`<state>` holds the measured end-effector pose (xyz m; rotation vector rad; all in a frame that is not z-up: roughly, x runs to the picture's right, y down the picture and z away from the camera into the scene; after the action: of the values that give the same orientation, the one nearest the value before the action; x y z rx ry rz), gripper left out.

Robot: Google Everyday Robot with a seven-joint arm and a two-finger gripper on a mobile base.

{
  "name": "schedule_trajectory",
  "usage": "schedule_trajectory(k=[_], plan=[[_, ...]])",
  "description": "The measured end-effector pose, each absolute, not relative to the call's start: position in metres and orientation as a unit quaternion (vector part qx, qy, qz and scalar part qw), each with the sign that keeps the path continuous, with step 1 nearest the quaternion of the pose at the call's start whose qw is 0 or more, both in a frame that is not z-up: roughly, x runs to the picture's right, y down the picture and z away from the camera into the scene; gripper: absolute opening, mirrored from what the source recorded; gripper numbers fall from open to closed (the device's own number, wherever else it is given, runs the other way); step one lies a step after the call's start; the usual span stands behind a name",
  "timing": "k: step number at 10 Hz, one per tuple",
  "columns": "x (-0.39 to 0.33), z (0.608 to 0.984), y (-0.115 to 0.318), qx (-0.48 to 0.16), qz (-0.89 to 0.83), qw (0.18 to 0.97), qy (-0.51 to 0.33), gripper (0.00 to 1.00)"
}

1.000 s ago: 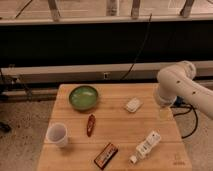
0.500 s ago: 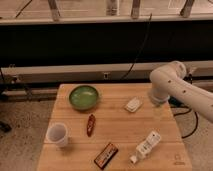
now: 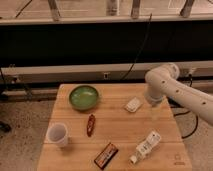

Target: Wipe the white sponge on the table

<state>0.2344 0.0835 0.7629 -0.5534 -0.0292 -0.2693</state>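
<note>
- Leftward is where the arm has swung since a second ago; its white elbow was nearer the right edge of the table then, and it now stands over the right rear part of the wood, closer to the white sponge; nothing lying on the table has shifted in that time
- the gripper hangs below the wrist, pointing down over the table just to the right of the white sponge; its fingers stand wide apart and hold nothing; it does not touch the sponge
- the white sponge lies flat on the right half of the table, towards the back edge and a little askew to the planks; it sits between the green bowl and the gripper, much nearer the gripper
- the green bowl stands upright at the back of the table, left of centre, well apart from the sponge
- a white cup stands upright near the left edge, towards the front
- a narrow dark red packet lies between the cup and the middle of the table, its length running front to back
- a dark snack bar lies at an angle near the front edge; just to its right a white bottle lies on its side, cap end towards the front
- the speckled floor shows to the left of the table; a pale ledge runs behind it with a dark band above
</note>
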Motion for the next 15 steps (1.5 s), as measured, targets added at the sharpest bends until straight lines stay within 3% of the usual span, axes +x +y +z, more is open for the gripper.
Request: schedule_trajectory(k=[15], plan=[[0.226,0.848,0.092,-0.289,-0.177,0.939,-0.057,0.8]])
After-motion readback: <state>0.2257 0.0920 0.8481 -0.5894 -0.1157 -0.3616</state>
